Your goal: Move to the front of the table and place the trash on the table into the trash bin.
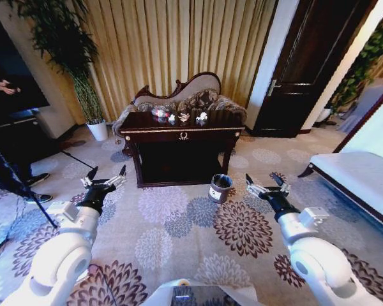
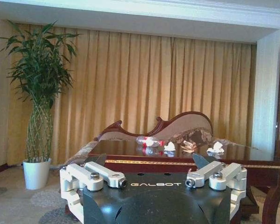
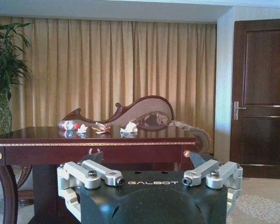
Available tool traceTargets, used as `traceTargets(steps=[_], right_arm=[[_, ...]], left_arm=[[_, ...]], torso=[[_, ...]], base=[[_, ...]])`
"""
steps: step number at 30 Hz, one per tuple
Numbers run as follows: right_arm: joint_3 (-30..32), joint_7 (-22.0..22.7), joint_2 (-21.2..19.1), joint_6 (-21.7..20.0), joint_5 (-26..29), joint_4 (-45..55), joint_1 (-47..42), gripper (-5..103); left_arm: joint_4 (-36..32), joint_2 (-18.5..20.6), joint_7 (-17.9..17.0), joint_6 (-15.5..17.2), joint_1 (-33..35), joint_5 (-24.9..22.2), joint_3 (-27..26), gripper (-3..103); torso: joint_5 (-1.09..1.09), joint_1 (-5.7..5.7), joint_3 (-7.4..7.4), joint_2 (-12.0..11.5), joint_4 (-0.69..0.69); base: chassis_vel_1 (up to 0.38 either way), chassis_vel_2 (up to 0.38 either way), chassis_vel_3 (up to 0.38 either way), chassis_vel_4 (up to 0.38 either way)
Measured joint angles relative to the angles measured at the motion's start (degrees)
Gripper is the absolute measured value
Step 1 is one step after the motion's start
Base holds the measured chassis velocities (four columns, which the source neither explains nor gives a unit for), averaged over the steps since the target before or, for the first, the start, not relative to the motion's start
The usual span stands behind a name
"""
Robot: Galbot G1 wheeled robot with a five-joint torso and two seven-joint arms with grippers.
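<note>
A dark glossy table (image 1: pixel 182 137) with gold trim stands before a carved sofa (image 1: pixel 191 95) and gold curtains. On its top lie a clear plastic bottle with a red label (image 1: pixel 159 113) and crumpled white paper scraps (image 1: pixel 202 117), in a row toward the back edge. A dark grey trash bin (image 1: pixel 220 188) sits on the patterned carpet just off the table's front right corner. The left tool (image 1: pixel 106 179) and right tool (image 1: pixel 264 185) hover high over the carpet, well short of the table, fingers spread and empty.
</note>
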Motion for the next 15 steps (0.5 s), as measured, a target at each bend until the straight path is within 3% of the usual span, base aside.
traceTargets(steps=[10,15], right_arm=[[0.07,-0.15,0.15,0.09,-0.04,-0.06,-0.10,100],[2.41,-5.08,4.75,3.36,-2.63,-2.63,-3.03,100]], left_arm=[[0.00,-0.09,0.13,-0.04,0.13,0.01,-0.11,100],[1.69,-4.28,4.66,-3.74,4.32,1.54,-3.80,100]], torso=[[0.00,0.00,0.00,0.00,0.00],[0.00,0.00,0.00,0.00,0.00]], base=[[0.000,0.000,0.000,0.000],[0.000,0.000,0.000,0.000]])
